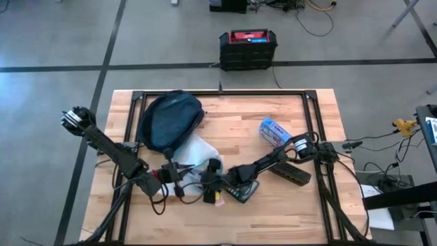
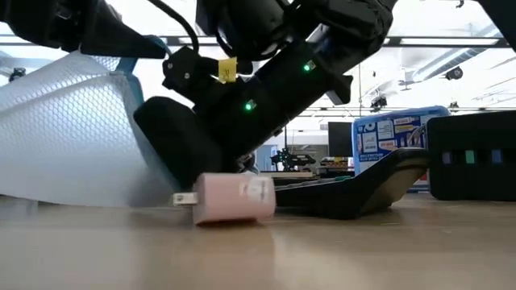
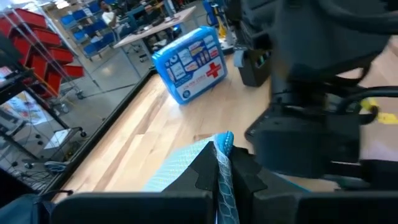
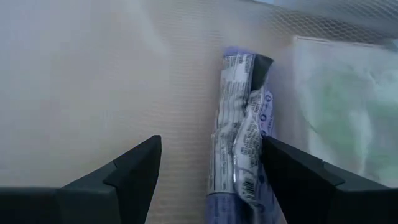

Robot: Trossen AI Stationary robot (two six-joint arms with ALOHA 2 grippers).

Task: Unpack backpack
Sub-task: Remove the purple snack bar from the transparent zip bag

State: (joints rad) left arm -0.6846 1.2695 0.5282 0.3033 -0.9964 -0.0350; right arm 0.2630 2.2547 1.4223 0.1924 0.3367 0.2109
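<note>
The dark navy backpack [image 1: 171,117] lies on its side at the table's far left. In front of it lies a clear mesh-patterned zip bag [image 1: 196,154], which rises as a pale wall at the left of the low view [image 2: 72,137]. My left gripper [image 3: 222,163] is shut on the bag's edge. My right gripper [image 4: 211,168] is open at the bag, close over a blue-and-white wrapped packet [image 4: 239,137]. One finger stands well clear of the packet and the other is right at its side. A pale green-white flat pack [image 4: 336,106] lies beside the packet. My left gripper pinches the zip bag's blue-trimmed edge [image 3: 222,146] between its two shut fingers, coming nearly level from the table's left. The edge stands up out of the fingertips and the rest of the bag hangs down to the table. Whether my right gripper touches the packet I cannot tell.
A pink plug charger [image 2: 230,197] lies on the wood near the front edge, with a calculator beside it. A blue first-aid kit [image 1: 275,131] sits right of centre. A black box with a red top [image 1: 247,46] stands on the floor beyond the table.
</note>
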